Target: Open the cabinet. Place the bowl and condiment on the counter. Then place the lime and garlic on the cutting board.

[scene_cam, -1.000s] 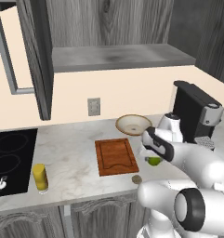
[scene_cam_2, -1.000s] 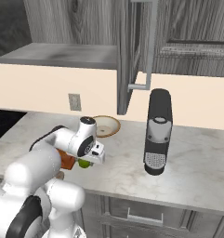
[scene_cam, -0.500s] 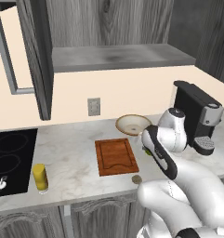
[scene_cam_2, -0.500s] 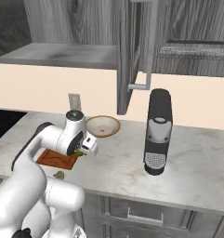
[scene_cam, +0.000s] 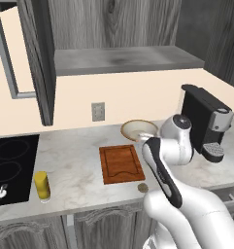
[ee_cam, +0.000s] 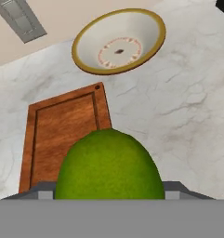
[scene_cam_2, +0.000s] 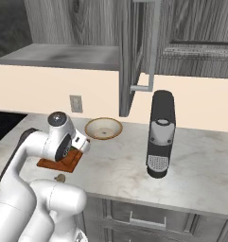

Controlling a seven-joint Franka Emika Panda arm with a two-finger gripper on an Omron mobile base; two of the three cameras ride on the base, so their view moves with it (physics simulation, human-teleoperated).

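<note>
Above the right edge of the cutting board, the hand view shows the lime large and close, seated between the finger tips of the gripper, whose jaws stand closed on the fruit's sides. Beyond the lime lies the marbled counter, and farther on, near the wall, the bowl sits upright on the stone, cream inside with a brown rim, apart from the board's far corner. From the left base view the board lies flat in the middle of the counter, with the bowl just beyond its far right corner. The garlic rests on the stone near the front edge, just off the board's near right corner and not on the wood. The condiment stands upright to the left, between the board and the black cooktop. A dark coffee machine stands at the right end of the counter. Overhead, the cabinet has its door swung open, and the shelf behind it looks bare. In the right base view the arm's wrist hangs over the board, hiding the fingers there.
</note>
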